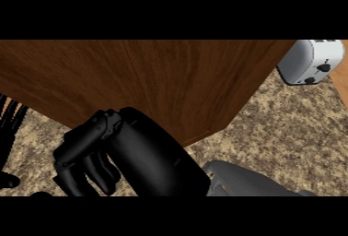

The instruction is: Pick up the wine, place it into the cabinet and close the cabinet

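Right robot hand (129, 154) overlaps the cabinet's (142, 78) near edge.

Speckled stone counter (285, 133) with what looks like a toaster (311, 61) at its far right.

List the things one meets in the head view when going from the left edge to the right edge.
Dark object at the left edge → black hand → wooden cabinet → speckled counter → toaster. The wine is not visible, and the cabinet stretches over much of the width, so its place is taken from its middle.
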Controlling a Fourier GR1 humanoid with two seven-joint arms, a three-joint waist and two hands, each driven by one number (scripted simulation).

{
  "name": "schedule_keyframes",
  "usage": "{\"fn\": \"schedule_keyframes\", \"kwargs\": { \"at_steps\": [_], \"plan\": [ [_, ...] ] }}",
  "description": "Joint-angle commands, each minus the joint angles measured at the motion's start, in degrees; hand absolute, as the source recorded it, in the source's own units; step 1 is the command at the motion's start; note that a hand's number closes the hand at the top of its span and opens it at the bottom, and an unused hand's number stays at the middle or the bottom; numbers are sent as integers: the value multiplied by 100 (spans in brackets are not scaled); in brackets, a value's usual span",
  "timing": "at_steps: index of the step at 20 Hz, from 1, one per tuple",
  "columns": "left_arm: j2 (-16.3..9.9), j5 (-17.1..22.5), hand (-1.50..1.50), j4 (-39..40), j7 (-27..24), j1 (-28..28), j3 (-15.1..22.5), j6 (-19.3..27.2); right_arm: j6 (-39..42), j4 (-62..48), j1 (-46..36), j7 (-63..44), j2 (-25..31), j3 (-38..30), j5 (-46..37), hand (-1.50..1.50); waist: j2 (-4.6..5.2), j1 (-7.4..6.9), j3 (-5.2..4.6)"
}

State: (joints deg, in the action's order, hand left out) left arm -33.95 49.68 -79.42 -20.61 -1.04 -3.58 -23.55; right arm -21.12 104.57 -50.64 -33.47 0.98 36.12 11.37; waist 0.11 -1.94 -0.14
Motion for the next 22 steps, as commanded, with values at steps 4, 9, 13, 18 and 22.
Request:
{"fn": "schedule_keyframes", "kwargs": {
  "at_steps": [4, 9, 13, 18, 22],
  "plan": [
    [144, -190, -150, -26, 90, 114, -113, 122, 74, -1692, -896, 871, -96, -684, 978, 150, 12, 67, 11],
    [74, -203, -150, 407, 49, 77, -394, -390, 525, -1850, -353, 1042, -97, -1021, 1076, 150, 2, 149, 11],
    [217, -318, -150, -27, 25, -369, -425, -390, 724, -2560, -388, 1392, -98, -1226, 1039, 150, -5, 107, 13],
    [241, -304, -150, 342, 264, 272, -500, -315, 1325, -3416, -379, 2008, -1, -1728, 828, 150, 15, 140, 12],
    [211, -141, -150, 236, 448, 152, -665, -285, 1428, -3466, -621, 1843, 33, -1828, 721, 150, -2, 133, 12]
  ]
}}
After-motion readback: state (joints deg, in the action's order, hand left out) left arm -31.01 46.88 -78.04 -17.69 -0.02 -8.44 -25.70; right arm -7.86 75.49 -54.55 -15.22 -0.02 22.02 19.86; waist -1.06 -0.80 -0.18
